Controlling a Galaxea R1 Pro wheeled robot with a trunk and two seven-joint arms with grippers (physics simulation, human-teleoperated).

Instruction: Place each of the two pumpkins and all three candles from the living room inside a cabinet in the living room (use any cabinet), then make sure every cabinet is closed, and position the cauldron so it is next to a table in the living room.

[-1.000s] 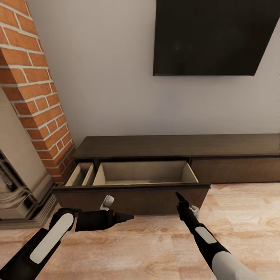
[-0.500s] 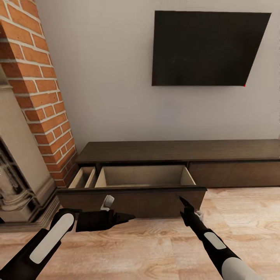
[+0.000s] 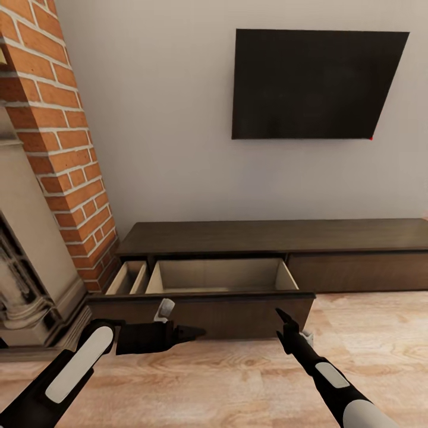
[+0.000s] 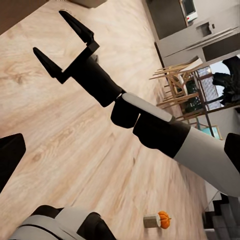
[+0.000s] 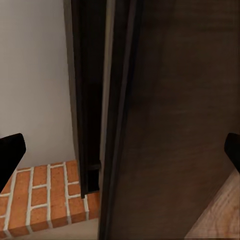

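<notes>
- Currently the cabinet (image 3: 267, 238) stands against the wall, its drawer (image 3: 202, 303) pulled out and empty.
- Left gripper (image 3: 193, 331) hovers empty, spread; right gripper (image 4: 62, 42) is spread too, before the drawer front.
- One pumpkin (image 4: 164, 219) sits far off on the floor: probably light, rigid, smooth; grasp across its ribs.

Wall-mounted television (image 3: 318, 84), brick chimney (image 3: 56, 142)
</notes>
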